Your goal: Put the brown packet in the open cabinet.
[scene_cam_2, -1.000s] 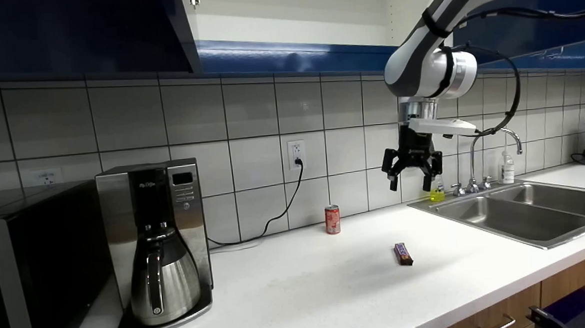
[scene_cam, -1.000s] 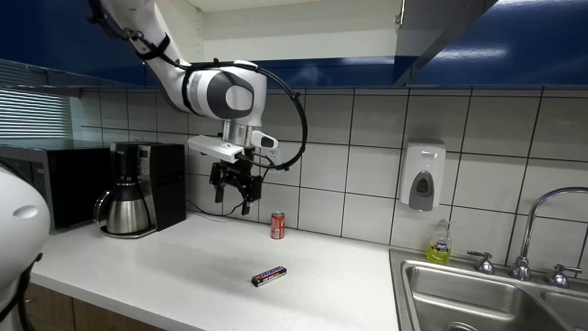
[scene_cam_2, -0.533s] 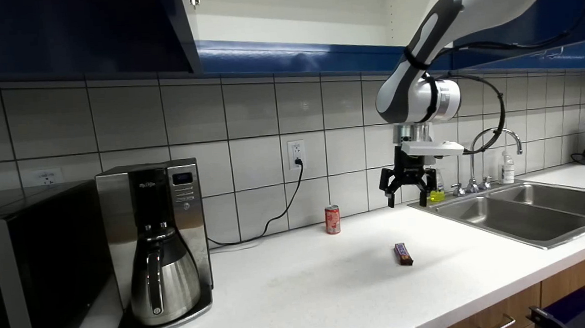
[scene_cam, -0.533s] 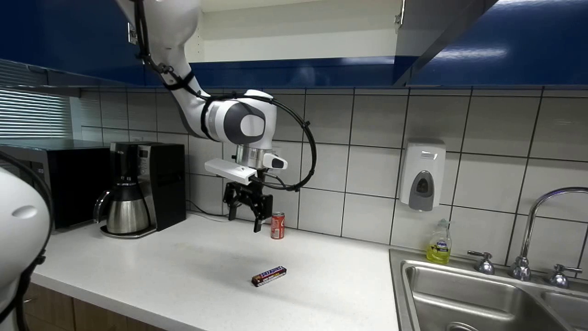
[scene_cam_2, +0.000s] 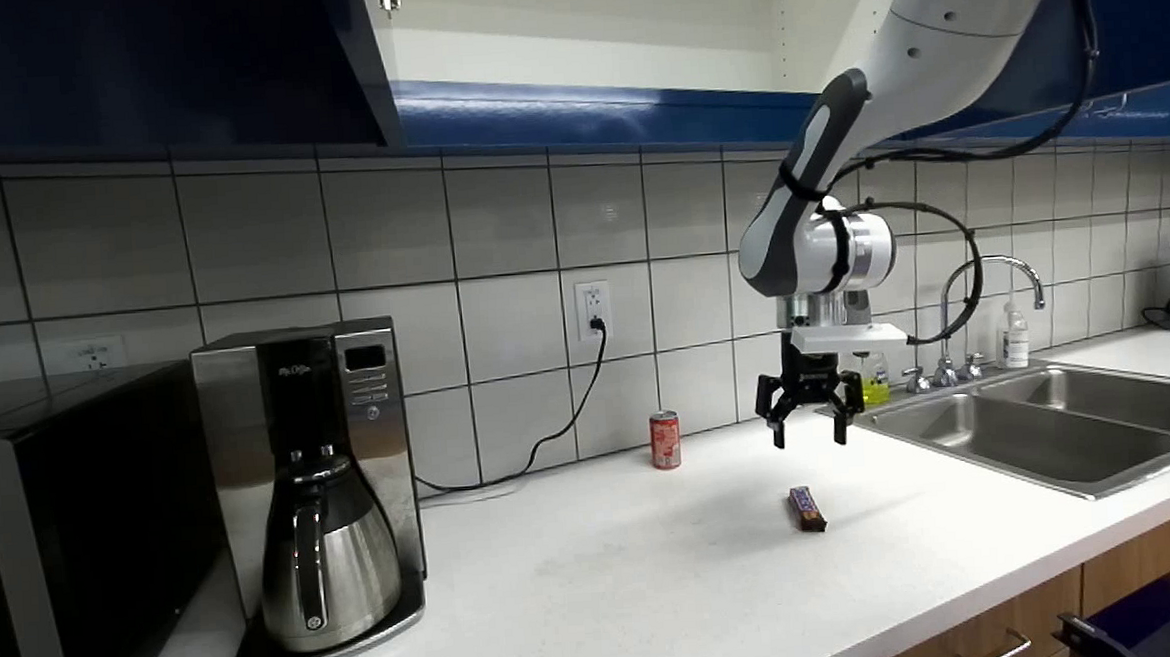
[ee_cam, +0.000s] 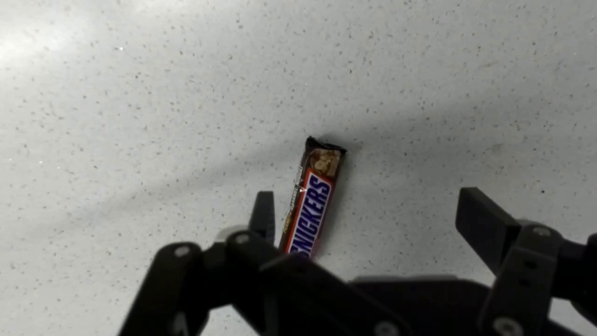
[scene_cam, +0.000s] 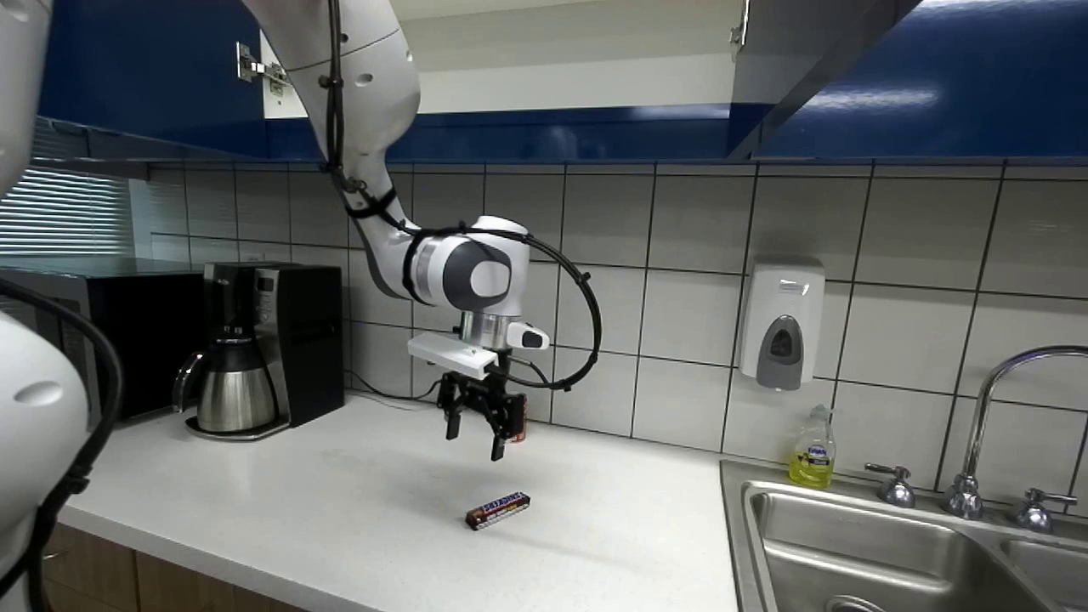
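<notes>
The brown packet, a slim Snickers bar, lies flat on the white counter in both exterior views (scene_cam: 498,511) (scene_cam_2: 806,509). My gripper (scene_cam: 474,448) is open and empty above the counter, pointing down; it also shows in an exterior view (scene_cam_2: 810,444). In the wrist view the packet (ee_cam: 310,205) lies below the gripper (ee_cam: 368,210), nearer the left finger (ee_cam: 263,212); its lower end is hidden behind the gripper. The open cabinet shows its pale interior above blue trim in both exterior views (scene_cam: 578,76) (scene_cam_2: 580,38).
A red can (scene_cam_2: 665,439) stands near the tiled wall, partly hidden behind the gripper in an exterior view (scene_cam: 521,427). A coffee maker (scene_cam: 314,340) and microwave (scene_cam_2: 104,514) stand at one end. A sink (scene_cam: 738,544) with a faucet (scene_cam: 982,416) and soap bottle (scene_cam: 813,455) is at the other.
The arm has moved down from near the cabinet, bringing the open gripper lower over the counter and closer to the packet. The packet and can have not moved.
</notes>
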Available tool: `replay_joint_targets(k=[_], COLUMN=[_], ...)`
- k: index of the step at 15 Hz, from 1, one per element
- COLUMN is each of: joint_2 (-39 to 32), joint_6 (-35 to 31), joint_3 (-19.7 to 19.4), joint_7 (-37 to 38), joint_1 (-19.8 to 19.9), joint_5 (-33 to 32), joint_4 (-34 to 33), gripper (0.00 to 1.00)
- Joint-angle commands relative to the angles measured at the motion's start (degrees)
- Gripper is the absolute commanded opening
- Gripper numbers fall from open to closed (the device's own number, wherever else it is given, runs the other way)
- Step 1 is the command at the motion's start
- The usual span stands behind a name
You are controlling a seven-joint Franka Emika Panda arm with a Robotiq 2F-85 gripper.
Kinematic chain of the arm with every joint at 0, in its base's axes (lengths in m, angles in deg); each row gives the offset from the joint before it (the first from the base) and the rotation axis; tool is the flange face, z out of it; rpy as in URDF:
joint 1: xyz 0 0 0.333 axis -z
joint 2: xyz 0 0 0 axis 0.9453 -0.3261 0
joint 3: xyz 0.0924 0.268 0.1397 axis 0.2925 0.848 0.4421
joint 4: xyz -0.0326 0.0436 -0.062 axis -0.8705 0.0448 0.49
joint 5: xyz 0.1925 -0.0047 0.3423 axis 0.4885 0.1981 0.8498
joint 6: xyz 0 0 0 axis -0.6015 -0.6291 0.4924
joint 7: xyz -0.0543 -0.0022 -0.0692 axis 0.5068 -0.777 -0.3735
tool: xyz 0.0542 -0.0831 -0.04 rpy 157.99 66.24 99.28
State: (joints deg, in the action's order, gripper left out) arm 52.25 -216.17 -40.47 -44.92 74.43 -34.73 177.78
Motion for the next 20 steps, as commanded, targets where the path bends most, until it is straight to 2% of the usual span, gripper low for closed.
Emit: replay_joint_targets(k=[1, 11, 16, 20], joint_2=[-5.2, -12.2, -13.3, -14.5], joint_6=[-0.6, -3.1, -9.6, -12.4], joint_3=[1.1, 2.1, 1.4, 0.6], joint_7=[-0.6, 0.4, 6.8, 11.4], joint_1=[1.8, 3.3, 2.6, 1.8], joint_5=[0.2, 2.3, 4.6, 3.7], joint_4=[-4.4, -7.0, -5.7, -6.0], gripper=[1.00, 1.00, 1.00, 1.00])
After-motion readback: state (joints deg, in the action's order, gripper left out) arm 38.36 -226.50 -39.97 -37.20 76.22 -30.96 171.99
